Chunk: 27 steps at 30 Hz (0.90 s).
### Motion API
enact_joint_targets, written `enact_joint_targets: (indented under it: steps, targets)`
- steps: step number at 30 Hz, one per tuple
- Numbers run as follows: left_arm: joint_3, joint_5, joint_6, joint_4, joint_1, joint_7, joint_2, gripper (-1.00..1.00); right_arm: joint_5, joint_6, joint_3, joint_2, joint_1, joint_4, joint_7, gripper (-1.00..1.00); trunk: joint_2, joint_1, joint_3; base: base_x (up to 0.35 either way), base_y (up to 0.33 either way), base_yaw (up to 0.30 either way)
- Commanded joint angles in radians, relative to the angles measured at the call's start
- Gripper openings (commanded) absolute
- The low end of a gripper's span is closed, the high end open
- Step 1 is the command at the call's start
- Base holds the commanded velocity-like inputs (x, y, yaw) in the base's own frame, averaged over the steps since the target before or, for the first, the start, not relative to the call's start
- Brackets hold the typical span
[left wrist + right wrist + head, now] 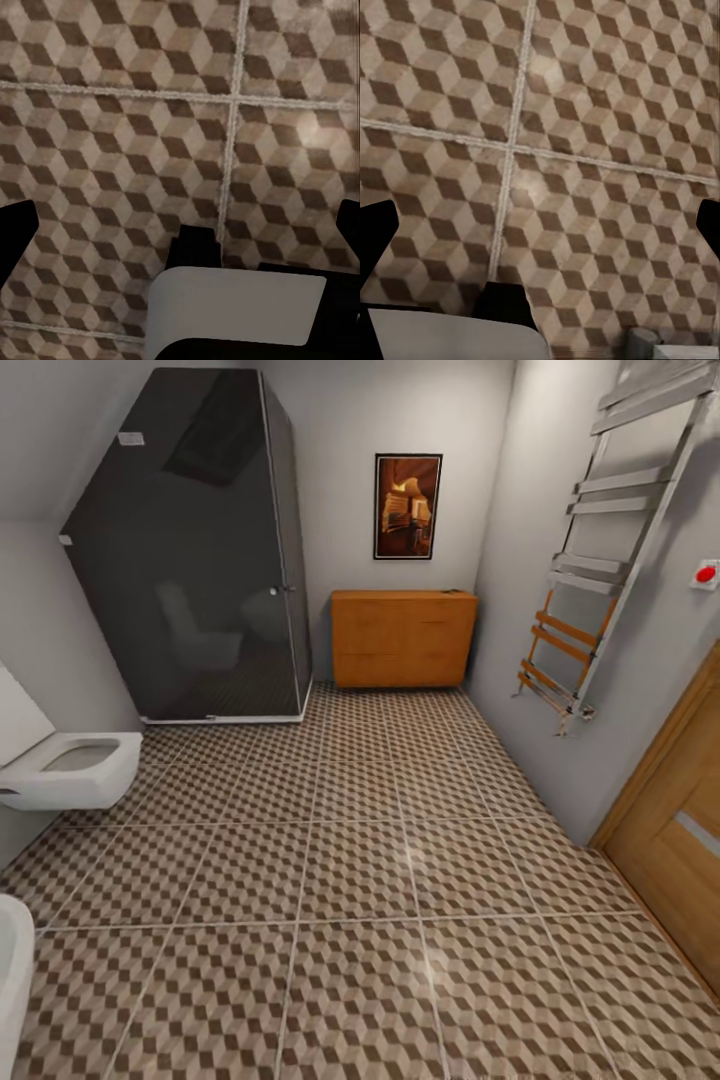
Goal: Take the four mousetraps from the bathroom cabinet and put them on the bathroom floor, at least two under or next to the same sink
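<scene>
Cabinet (403, 638) stands against far wall, long axis crosswise, front facing robot across bathroom floor (360, 880). Wrist views: cube tiles; left gripper (180, 225) and right gripper (540, 225) spread wide, empty.

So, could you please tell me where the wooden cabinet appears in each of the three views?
Head view: the cabinet stands against the far wall, right of the dark shower cubicle, below the framed picture.
Left wrist view: not in it.
Right wrist view: not in it.
Shared landmark: the cube-patterned bathroom floor, with pale grout lines crossing.
</scene>
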<state>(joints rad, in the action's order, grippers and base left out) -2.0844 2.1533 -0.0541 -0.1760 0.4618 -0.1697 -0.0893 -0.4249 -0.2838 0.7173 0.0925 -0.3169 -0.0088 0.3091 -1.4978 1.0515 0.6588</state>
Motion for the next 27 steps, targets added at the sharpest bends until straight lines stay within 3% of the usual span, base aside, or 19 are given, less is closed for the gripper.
enact_joint_targets:
  steps: [1, 10, 27]
  targets:
    - [-0.008, 0.007, -0.006, -0.005, 0.001, -0.007, -0.001, 1.0, -0.009, -0.003, 0.008, 0.001, -0.001, 0.001, 0.002, 1.0, 0.0, 0.0, 0.001, 0.008, 0.0, -0.287]
    - [-0.008, 0.007, -0.006, -0.004, 0.001, -0.005, -0.003, 1.0, -0.008, -0.002, 0.009, 0.0, -0.001, 0.001, 0.002, 1.0, 0.0, 0.0, 0.001, 0.192, 0.0, -0.185]
    - [-0.008, 0.007, -0.006, -0.005, 0.001, -0.005, -0.004, 1.0, -0.008, -0.002, 0.009, 0.001, -0.001, 0.001, 0.002, 1.0, 0.0, 0.0, 0.001, 0.324, 0.0, -0.016]
